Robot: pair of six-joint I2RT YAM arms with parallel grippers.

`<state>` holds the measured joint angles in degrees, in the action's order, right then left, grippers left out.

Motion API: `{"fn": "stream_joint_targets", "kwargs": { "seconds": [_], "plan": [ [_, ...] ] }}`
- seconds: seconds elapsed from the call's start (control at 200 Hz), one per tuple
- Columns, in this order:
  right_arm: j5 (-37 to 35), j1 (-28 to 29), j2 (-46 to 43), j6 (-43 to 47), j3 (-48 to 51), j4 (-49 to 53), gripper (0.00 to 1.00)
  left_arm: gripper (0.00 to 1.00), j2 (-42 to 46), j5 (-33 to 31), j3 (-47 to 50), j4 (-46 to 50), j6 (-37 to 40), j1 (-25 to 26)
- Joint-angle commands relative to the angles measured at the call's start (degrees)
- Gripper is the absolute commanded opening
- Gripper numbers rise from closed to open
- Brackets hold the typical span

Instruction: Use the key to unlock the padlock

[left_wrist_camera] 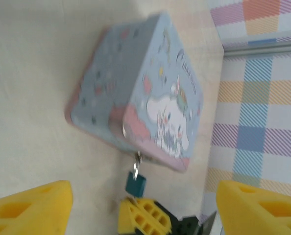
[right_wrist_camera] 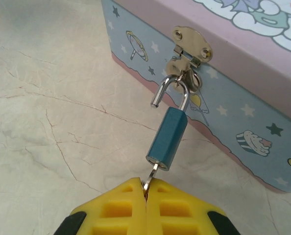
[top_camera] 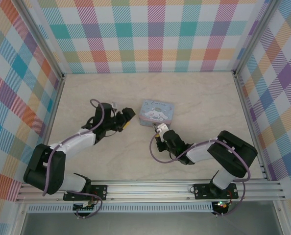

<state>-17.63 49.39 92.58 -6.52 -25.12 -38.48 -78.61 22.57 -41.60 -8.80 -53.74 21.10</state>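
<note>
Padlock [right_wrist_camera: 167,139] (one) hangs on one tin [right_wrist_camera: 233,98]; right jaws pinch its key [right_wrist_camera: 153,173], left jaws spread.

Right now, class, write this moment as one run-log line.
right gripper: shut on key | key: in padlock | shackle: one end free, on tin hasp | left gripper: open

The top external camera looks steeply down from high behind the near edge, taking in the whole table [top_camera: 199,98], while the 2 wrist cameras sit low and close, the left one facing the tin [top_camera: 157,112] from a little way off, the right one almost against the padlock [right_wrist_camera: 167,138], which both show.
</note>
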Motion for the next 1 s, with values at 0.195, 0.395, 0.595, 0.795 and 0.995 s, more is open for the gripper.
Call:
{"fn": "stream_joint_targets", "kwargs": {
  "seconds": [0.195, 0.395, 0.595, 0.795, 0.995],
  "plan": [
    [5.97, -2.17, -1.34, -4.0, 1.13, -1.08, 0.0, 0.85, -16.58, 10.26, -17.42, 10.87, 18.98, -3.7],
    [7.43, -3.23, -0.38, -4.81, 0.49, -0.49, 0.0, 0.88, -26.79, 12.0, -26.38, 15.29, 24.46, -2.66],
    [8.64, -3.94, -0.91, -5.78, -0.23, 1.24, 0.0, 0.79, -33.5, 11.17, -30.24, 17.63, 26.75, -1.86],
    [10.77, -5.37, -1.63, -8.41, -0.58, 1.92, 0.0, 0.72, -34.39, 8.43, -27.36, 16.95, 27.03, -1.68],
    [15.64, -8.96, -3.09, -12.16, 1.45, 0.38, 0.0, 0.69, -31.87, 5.85, -20.81, 14.63, 25.86, -1.69]
  ]
}}
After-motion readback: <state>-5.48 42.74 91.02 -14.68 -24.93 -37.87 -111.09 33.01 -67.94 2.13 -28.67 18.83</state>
